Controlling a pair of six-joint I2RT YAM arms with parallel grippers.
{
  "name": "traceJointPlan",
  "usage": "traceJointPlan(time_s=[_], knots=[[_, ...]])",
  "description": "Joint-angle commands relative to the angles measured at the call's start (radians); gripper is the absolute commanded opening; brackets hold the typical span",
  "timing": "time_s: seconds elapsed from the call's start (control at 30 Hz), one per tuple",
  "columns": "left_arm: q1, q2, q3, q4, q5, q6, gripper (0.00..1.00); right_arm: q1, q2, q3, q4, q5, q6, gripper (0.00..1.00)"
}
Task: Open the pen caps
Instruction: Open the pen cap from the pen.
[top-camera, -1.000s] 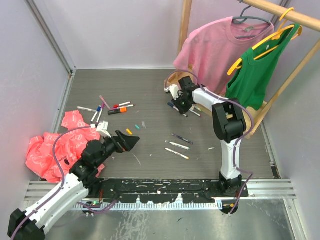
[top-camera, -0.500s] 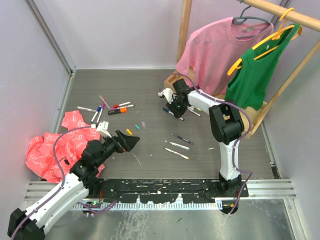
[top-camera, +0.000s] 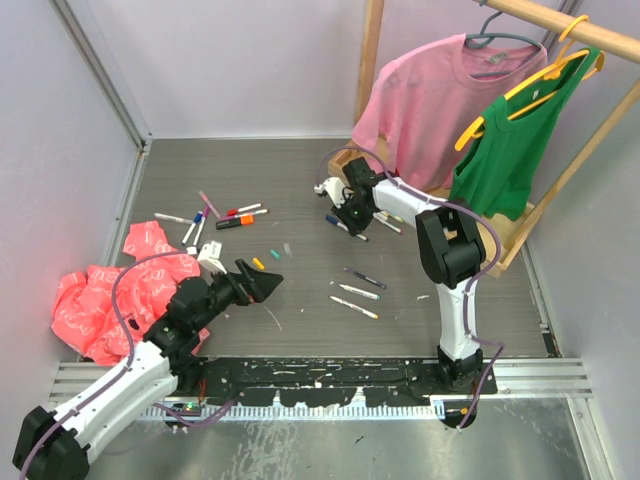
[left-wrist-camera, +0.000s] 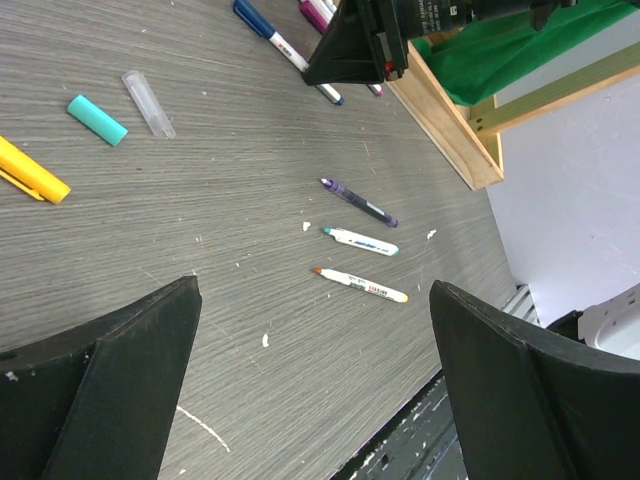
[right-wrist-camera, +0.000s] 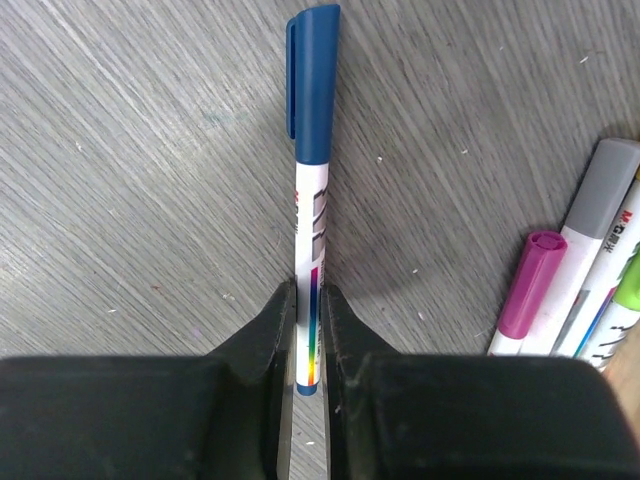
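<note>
right end effector (right-wrist-camera: 308, 300) clamped on pen (right-wrist-camera: 312, 215) barrel, blue cap (right-wrist-camera: 315, 80) sticking out past fingertips, lying on desk (right-wrist-camera: 120, 150). left end effector (left-wrist-camera: 315, 300) wide open, well apart from it.

The left arm (top-camera: 120, 385) and right arm (top-camera: 455, 310) share white links and black joint housings. A thin purple cable (top-camera: 114, 290) loops along each. Their jaws are matte black.
</note>
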Motion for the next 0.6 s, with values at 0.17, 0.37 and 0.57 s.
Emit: traceJointPlan(time_s=[0.17, 0.37, 0.57], knots=[[0.002, 0.018, 0.016, 0.170, 0.072, -0.027, 0.98, 0.002, -0.114, -0.014, -0.028, -0.110, 0.023, 0.01], [0.002, 0.046, 0.016, 0.317, 0.133, -0.035, 0.98, 0.001, -0.258, -0.021, -0.050, -0.284, 0.059, 0.01], [0.002, 0.057, 0.039, 0.440, 0.137, -0.062, 0.98, 0.000, -0.387, -0.060, -0.076, -0.537, 0.082, 0.01]])
